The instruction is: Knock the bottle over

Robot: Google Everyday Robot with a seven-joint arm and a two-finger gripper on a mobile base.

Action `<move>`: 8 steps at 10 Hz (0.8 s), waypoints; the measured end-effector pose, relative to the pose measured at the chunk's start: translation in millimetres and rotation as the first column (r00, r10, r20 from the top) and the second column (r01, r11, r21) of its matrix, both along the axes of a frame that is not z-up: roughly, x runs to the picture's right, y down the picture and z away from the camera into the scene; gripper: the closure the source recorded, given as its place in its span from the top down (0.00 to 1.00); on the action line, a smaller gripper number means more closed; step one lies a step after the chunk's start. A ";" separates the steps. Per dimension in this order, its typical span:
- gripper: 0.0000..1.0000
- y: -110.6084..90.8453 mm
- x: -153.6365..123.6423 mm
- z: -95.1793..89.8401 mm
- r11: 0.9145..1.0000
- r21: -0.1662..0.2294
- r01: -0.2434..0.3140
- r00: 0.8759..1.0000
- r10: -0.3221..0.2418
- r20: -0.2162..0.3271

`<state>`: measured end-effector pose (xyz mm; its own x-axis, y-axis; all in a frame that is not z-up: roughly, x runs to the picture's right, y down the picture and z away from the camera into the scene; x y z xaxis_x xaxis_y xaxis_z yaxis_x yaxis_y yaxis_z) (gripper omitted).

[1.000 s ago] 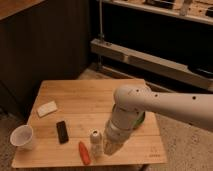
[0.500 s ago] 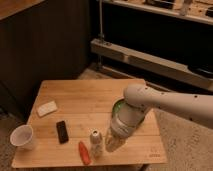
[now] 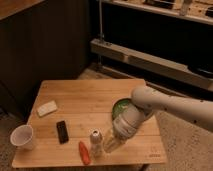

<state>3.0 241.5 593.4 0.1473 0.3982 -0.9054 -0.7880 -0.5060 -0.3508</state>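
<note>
- Right now the bottle (image 3: 95, 141) is standing upright near the front edge of the table (image 3: 100, 95). Its long axis is running vertical and its cap is pointing up.
- The gripper (image 3: 112, 143) is hanging just beside it on the picture's right, at about the bottle's own height. I cannot tell whether the two are touching.
- I also cannot tell whether the gripper is released or clenched.
- The bottle is therefore lying to the picture's left of the gripper, so a sideways push that way, meeting it high on the body, is looking like what the coming move needs.
- The carrot (image 3: 84, 152) is lying just beside the bottle on the side away from the gripper, so a toppling bottle is probably landing against it.
- The black block (image 3: 62, 131) and the cup (image 3: 22, 137) are sitting farther left, well apart from the bottle.
</note>
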 end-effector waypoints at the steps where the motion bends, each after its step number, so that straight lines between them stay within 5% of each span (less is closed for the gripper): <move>1: 0.17 2.5 -1.3 1.2 1.000 -0.006 -0.004 1.000 0.004 0.005; 8: 0.17 10.9 -21.7 5.0 1.000 -0.017 0.004 0.999 -0.004 0.044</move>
<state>-18.7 252.4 598.4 0.1885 0.3820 -0.9047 -0.7741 -0.5091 -0.3763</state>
